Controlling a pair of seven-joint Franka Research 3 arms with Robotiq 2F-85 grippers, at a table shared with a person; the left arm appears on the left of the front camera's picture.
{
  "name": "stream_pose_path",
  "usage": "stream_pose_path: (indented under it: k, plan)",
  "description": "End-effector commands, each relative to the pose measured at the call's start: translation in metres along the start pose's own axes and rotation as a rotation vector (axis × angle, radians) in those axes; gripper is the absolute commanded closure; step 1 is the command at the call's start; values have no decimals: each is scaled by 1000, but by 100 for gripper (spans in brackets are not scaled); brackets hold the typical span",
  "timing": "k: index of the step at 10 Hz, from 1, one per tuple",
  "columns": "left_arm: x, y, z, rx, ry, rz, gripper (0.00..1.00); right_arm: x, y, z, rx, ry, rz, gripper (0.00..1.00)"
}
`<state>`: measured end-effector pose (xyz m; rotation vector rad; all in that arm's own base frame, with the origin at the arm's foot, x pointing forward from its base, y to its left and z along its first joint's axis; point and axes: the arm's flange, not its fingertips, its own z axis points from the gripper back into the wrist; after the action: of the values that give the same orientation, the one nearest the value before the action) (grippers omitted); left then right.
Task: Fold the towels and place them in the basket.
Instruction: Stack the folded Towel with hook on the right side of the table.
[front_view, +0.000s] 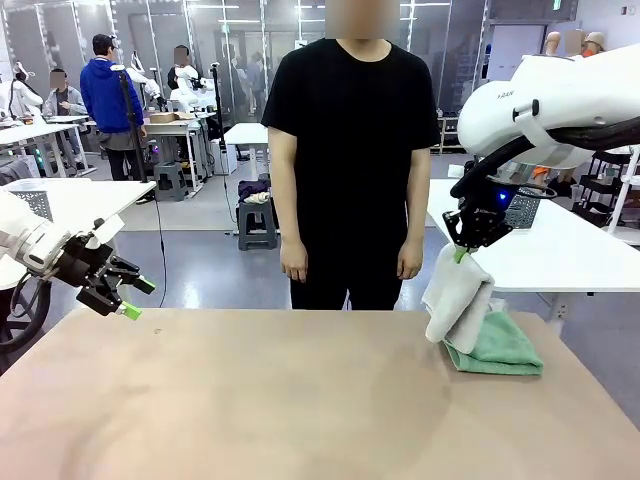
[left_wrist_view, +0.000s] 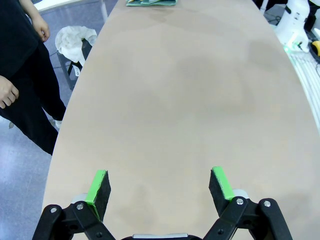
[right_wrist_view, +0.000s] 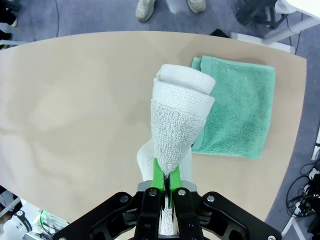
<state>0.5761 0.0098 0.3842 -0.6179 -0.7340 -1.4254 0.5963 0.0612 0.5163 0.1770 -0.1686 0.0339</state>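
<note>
The cream towel (front_view: 457, 296) is pinched in the right gripper (front_view: 461, 253) above the mint towel (front_view: 500, 347); the left gripper (front_view: 133, 297) is spread empty. Hanging folds should be lowered evenly.

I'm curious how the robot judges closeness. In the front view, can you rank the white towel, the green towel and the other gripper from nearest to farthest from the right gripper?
1. White towel: pinched in the right gripper, hanging below it.
2. Green towel: lower, flat on the table's right side.
3. Left gripper: open, far across at the table's left edge.
</note>
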Motion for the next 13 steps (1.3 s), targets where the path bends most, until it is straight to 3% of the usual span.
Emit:
stream_pose_path:
  k: [1, 7, 13]
  plan:
    - [1, 0, 1, 2, -1, -2, 13, -1, 2, 3, 7, -5, 1, 95]
    - [1, 0, 1, 2, -1, -2, 13, 17, -26, 3, 97, -23, -98, 95]
    - [1, 0, 1, 2, -1, -2, 13, 44, -62, -15, 199, 0, -82, 95]
